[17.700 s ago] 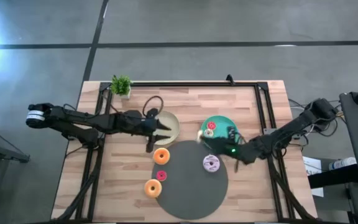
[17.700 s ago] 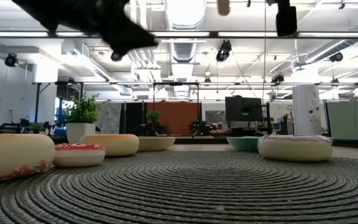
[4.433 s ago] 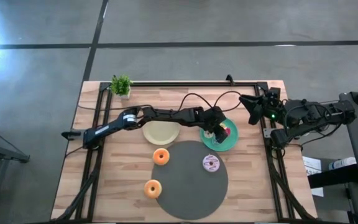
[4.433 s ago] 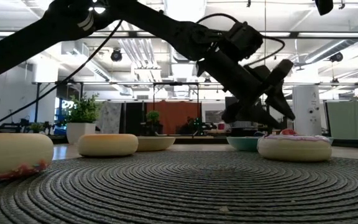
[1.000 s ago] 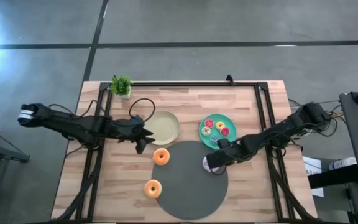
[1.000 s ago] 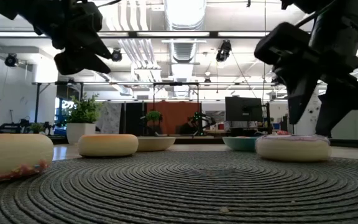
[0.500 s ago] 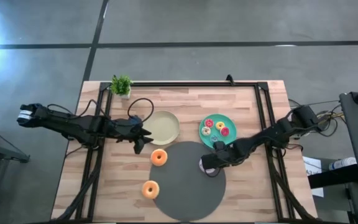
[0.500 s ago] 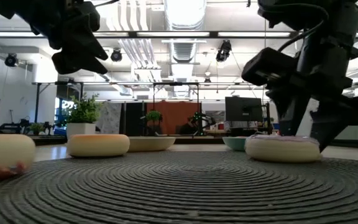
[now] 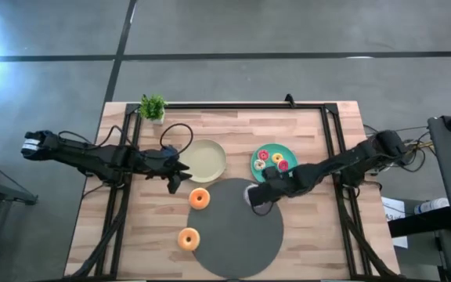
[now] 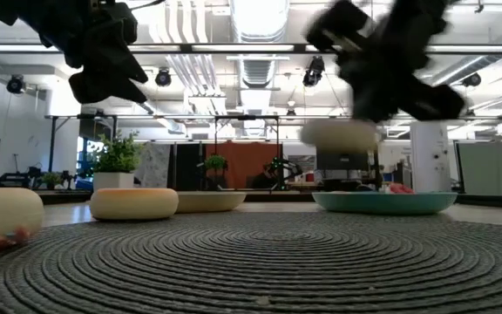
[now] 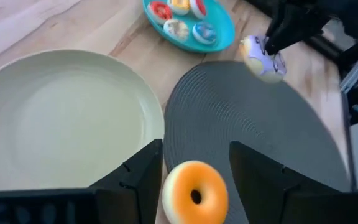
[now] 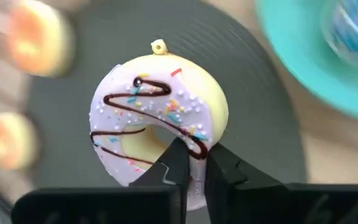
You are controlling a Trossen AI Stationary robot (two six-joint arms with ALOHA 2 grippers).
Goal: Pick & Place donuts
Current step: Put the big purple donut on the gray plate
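My right gripper (image 9: 257, 196) is shut on the lilac-white donut (image 12: 160, 121), which has brown drizzle and sprinkles, and holds it in the air over the grey mat's far part (image 9: 245, 192). In the low view the donut (image 10: 340, 133) floats well above the mat. My left gripper (image 11: 196, 149) hovers open by the mat's left far edge. An orange donut (image 11: 194, 191) shows between its fingers, lying flat where mat and wood meet. A second orange donut (image 9: 187, 239) lies at the mat's left edge. Several mini donuts (image 9: 272, 160) lie on the teal plate. My right gripper pinches the donut's ring (image 12: 194, 146) on the side nearest the wrist. One finger (image 12: 174, 163) is at the hole's edge and the other (image 12: 225, 167) on the outer rim. The donut is lifted clear of the mat and sits about level under the fingers.
The cream plate (image 9: 204, 159) sits beside my left gripper toward the far edge, and the teal plate's rim (image 9: 288, 176) is just far-right of the held donut. A small potted plant (image 9: 153, 107) stands at the far left corner. Black rails (image 9: 331, 149) run along the table's sides.
My right gripper, shut on the lilac-white donut, has raised it off the mat and carried it a little toward the left and far edges. The mat and both orange donuts have slid slightly toward the table's left.
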